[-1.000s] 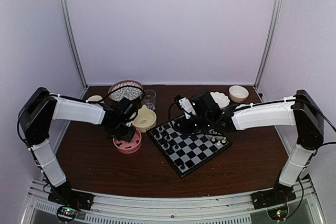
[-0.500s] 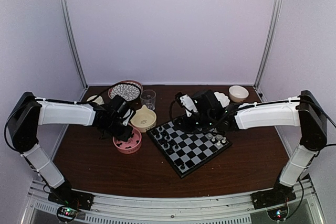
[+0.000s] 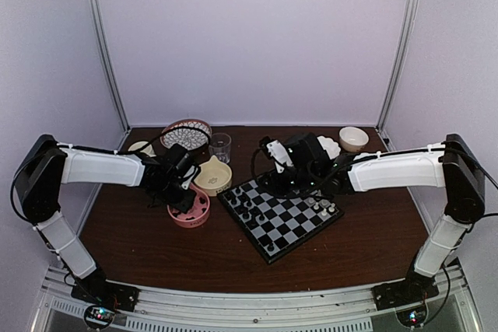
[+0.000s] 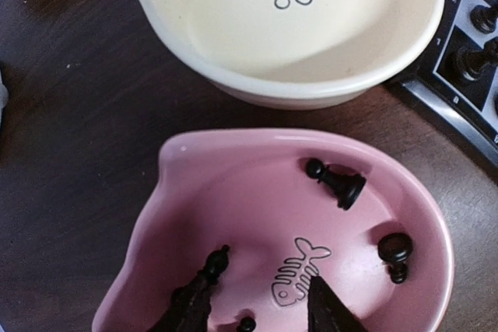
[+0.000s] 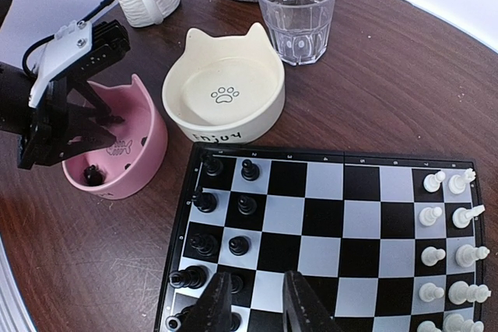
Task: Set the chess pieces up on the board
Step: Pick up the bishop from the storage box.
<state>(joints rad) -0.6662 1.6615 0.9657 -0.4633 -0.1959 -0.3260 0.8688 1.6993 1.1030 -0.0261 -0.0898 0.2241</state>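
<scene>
The left end effector has just spread its fingers over the pink bowl and grips nothing. Black chess pieces lie loose just ahead, ready for picking. The right end effector, narrowly parted and empty, hovers over the board.

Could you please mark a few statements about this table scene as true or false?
1. The cream cat-shaped bowl is empty. True.
2. The pink bowl holds white chessmen. False: it holds black chess pieces.
3. The drinking glass stands on the chessboard. False: it stands on the table, off the board.
4. White chessmen line one edge of the chessboard. True.
</scene>
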